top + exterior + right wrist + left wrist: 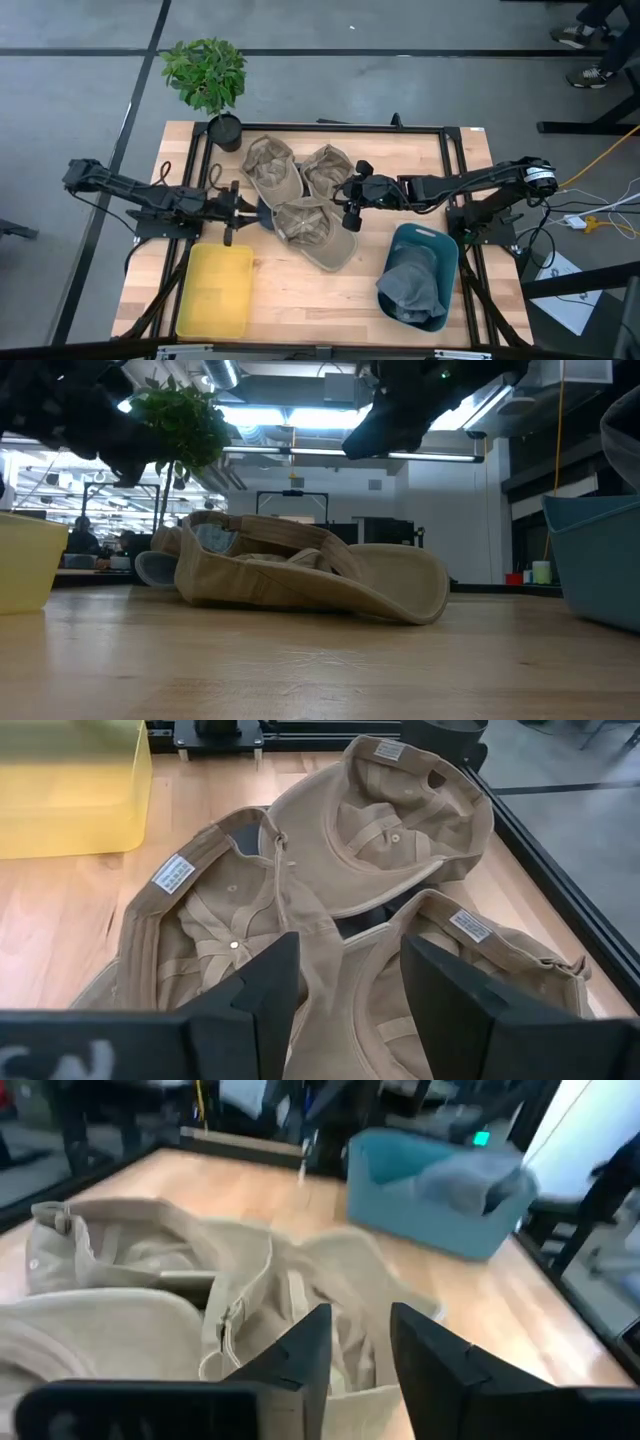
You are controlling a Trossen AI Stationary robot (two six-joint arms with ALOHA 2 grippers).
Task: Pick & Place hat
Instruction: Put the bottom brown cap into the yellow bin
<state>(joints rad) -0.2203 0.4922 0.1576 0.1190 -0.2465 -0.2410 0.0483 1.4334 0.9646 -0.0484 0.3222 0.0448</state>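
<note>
Three tan caps lie upside down in a heap at the table's middle: one at the far left point(268, 165), one at the far right point(328, 168) and one nearest point(312, 232), whose brim rests on the wood. A dark piece point(262, 212) shows under them. My left gripper point(242, 208) point(360, 1350) stands open at the heap's left side, with nothing between its fingers. My right gripper point(348, 206) point(345, 985) hangs open above the heap's right side, also with nothing in it. A grey hat point(408, 288) lies in the teal bin point(447, 250).
A yellow bin point(215, 290) stands at the near left and the teal bin at the near right. A potted plant point(208, 75) stands at the far left corner. Black frame rails point(330, 128) run along the table's far and side edges. Bare wood point(310, 300) lies between the bins.
</note>
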